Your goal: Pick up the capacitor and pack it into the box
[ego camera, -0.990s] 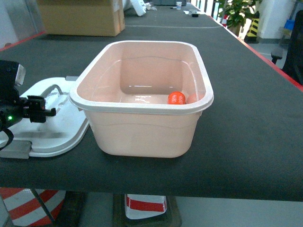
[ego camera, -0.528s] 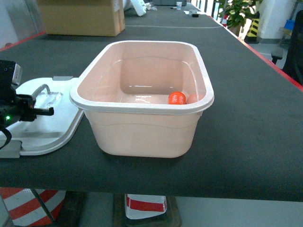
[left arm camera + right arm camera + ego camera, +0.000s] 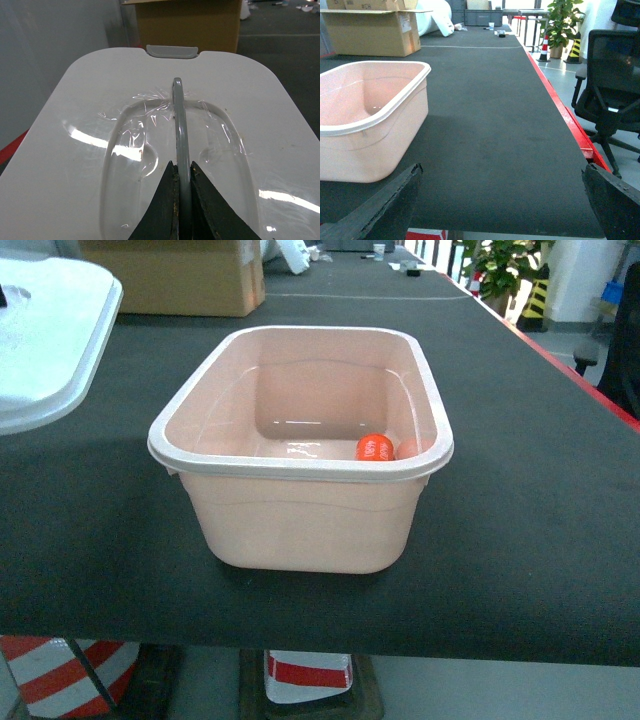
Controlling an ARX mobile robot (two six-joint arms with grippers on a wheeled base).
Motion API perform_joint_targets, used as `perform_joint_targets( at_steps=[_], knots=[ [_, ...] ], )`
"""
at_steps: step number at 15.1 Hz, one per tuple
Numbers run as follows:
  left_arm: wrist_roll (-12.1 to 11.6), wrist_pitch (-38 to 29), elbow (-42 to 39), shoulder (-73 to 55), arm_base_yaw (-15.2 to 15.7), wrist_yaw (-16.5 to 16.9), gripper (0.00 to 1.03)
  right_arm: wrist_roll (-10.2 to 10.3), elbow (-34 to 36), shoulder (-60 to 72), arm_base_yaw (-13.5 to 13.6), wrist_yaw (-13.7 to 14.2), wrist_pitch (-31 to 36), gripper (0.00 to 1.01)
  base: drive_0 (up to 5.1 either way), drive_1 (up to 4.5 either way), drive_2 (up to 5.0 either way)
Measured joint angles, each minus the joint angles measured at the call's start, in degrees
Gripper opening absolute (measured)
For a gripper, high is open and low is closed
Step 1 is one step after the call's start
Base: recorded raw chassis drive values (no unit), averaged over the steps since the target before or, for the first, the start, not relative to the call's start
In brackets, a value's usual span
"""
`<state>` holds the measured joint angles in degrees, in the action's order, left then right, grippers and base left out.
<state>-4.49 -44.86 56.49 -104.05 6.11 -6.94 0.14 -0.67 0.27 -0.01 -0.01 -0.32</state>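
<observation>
The box (image 3: pixel 300 510), a pale pink tub, stands open at the table's middle. The capacitor (image 3: pixel 374 447), a small orange-red cylinder, lies inside it against the near right wall. The white lid (image 3: pixel 50 330) hangs in the air at the upper left, off the table. In the left wrist view my left gripper (image 3: pixel 182 164) is shut on the lid's grey handle (image 3: pixel 179 120); the grey latch (image 3: pixel 172 50) is at the lid's far edge. My right gripper (image 3: pixel 502 170) is open and holds nothing, in front of the table's near edge to the right of the box (image 3: pixel 370 115).
A brown cardboard carton (image 3: pixel 170 275) stands at the back left of the table. The table's red right edge (image 3: pixel 570 125) borders an aisle with a black office chair (image 3: pixel 615 75) and a potted plant (image 3: pixel 500 265).
The lid was lying on the table left of the box; it has since risen to the upper left of the head view. The left gripper has left that view with it.
</observation>
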Motion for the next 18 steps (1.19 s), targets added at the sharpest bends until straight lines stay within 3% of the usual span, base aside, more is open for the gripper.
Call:
perform_joint_targets(
  at_steps=[3, 6, 13, 16, 18],
  knots=[
    [1.5, 2.7, -2.4, 6.4, -5.2, -3.2, 0.02, 0.0, 0.0, 0.0, 0.0, 0.0, 0.0, 0.98, 0.0, 0.0, 0.0],
    [2.9, 3.1, -3.9, 10.0, -13.2, -7.8, 0.02, 0.0, 0.0, 0.0, 0.0, 0.0, 0.0, 0.98, 0.0, 0.0, 0.0],
    [7.1, 4.7, 0.9, 1.8, -29.8, -16.7, 0.02, 0.0, 0.0, 0.0, 0.0, 0.0, 0.0, 0.98, 0.0, 0.0, 0.0],
    [9.1, 5.7, 5.6, -1.2, -34.5, -19.1, 0.02, 0.0, 0.0, 0.0, 0.0, 0.0, 0.0, 0.98, 0.0, 0.0, 0.0],
    [9.5, 6.6, 7.5, -3.8, -36.1, -19.8, 0.02, 0.0, 0.0, 0.0, 0.0, 0.0, 0.0, 0.98, 0.0, 0.0, 0.0]
  ],
)
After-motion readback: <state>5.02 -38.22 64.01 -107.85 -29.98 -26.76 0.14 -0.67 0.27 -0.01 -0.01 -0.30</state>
